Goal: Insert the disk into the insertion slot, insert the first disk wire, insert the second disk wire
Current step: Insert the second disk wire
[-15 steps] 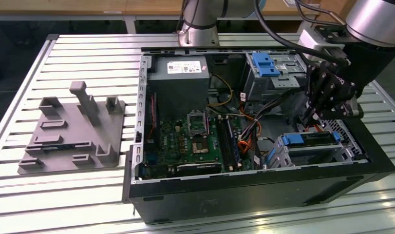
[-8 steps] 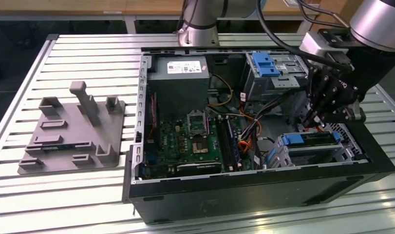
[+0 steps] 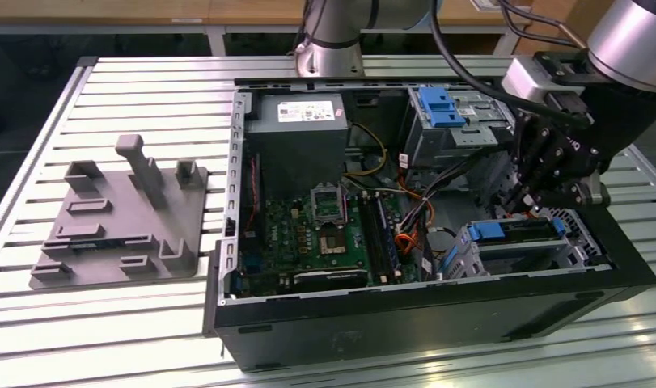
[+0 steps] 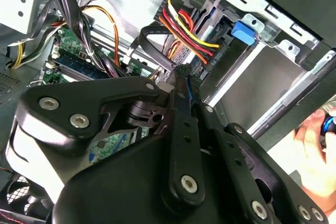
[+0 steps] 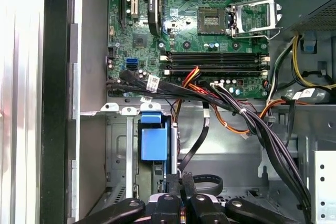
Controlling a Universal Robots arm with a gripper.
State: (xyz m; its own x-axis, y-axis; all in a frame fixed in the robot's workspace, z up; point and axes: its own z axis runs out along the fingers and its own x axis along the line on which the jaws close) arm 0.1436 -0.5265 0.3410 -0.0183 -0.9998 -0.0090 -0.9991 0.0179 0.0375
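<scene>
Hanging inside the open case (image 3: 414, 307), the gripper (image 3: 533, 198) has its fingers (image 4: 184, 85) pinched narrowly on a black wire (image 4: 155, 45), at twelve o'clock from the slot (image 3: 527, 246) in the exterior view. The disk (image 3: 517, 230) sits within that slot. The case rests on a slatted metal table (image 3: 123, 97) beside a grey fixture (image 3: 117, 214); a hand (image 4: 315, 156) shows in the second wrist view.

The exterior view looks down from high off the desk (image 3: 133, 323) over the whole open computer case (image 3: 436, 311) — both wrist views sit close inside it, sharing its cable bundle (image 5: 231, 106).
</scene>
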